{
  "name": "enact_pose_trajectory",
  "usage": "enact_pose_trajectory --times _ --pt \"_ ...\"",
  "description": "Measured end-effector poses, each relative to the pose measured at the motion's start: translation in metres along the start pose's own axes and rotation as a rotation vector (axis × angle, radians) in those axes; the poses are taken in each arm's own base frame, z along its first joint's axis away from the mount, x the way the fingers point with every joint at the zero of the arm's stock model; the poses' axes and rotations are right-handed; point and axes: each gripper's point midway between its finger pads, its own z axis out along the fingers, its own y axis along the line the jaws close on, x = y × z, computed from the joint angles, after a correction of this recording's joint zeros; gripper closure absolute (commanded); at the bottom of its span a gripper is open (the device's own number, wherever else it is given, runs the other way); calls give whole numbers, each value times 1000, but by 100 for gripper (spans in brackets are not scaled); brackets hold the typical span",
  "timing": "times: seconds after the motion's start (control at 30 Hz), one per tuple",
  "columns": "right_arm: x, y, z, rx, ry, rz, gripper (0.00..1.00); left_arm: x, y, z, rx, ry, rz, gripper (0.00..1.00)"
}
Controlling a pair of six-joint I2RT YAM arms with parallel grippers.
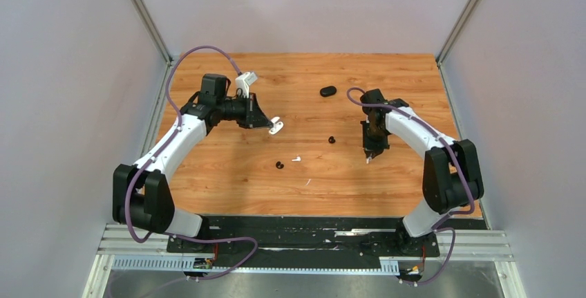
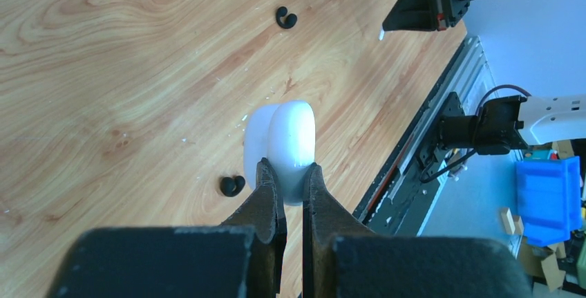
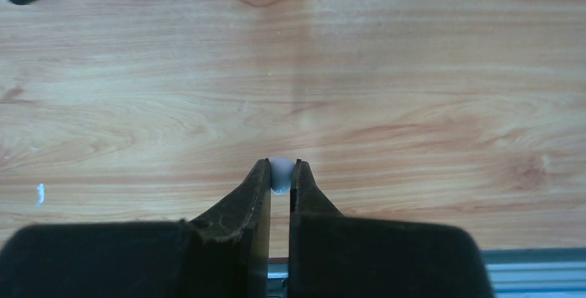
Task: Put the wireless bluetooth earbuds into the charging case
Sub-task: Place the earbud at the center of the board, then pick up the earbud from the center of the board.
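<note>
My left gripper (image 1: 269, 123) is shut on a white charging case (image 1: 277, 127), held well above the wood; in the left wrist view (image 2: 291, 173) the case (image 2: 290, 139) shows two rounded white halves. My right gripper (image 1: 370, 155) is shut on a white earbud (image 3: 280, 173), pinched at the fingertips, low over the table in the right wrist view (image 3: 280, 166). A second white earbud (image 1: 296, 159) lies mid-table. One black earbud (image 1: 280, 165) lies beside it, another (image 1: 332, 140) farther right. Both black ones show in the left wrist view (image 2: 232, 185) (image 2: 286, 18).
A black oval charging case (image 1: 327, 91) lies at the back centre. A tiny white speck (image 1: 308, 182) lies on the wooden table (image 1: 228, 173) nearer the front. Grey walls enclose the left, right and back sides. A black rail (image 1: 311, 232) runs along the near edge.
</note>
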Motion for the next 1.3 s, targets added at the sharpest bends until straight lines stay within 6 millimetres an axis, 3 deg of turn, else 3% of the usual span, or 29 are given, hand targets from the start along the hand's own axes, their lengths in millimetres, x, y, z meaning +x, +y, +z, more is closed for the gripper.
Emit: enact_pose_trajectory --times 0.37,0.53,0.73,0.87,1.03,1.1,1.13,1.23,1.3 --pt "32 -4 39 94 191 136 89 1 8 -4 -23 1 -10 100" --pt "34 0 47 101 230 179 62 2 10 -6 -32 7 -22 100" --pt "27 7 46 73 237 215 49 -2 9 -9 -33 2 -18 100" --pt "7 8 35 30 195 219 33 -8 8 -9 -33 -1 -10 100" --pt "-24 12 1 -189 94 96 36 -15 9 -7 -33 -3 -1 100" --pt "-33 14 -16 -272 20 1 41 -14 11 -5 -34 1 -3 100" --pt "-36 16 -23 -300 -14 -44 48 -14 12 -5 -35 3 -5 100" --pt "-36 25 -37 -369 -87 -148 51 -13 14 -4 -41 6 -9 100" --pt "-26 30 -35 -394 -94 -209 55 -13 14 -4 -41 7 -10 100"
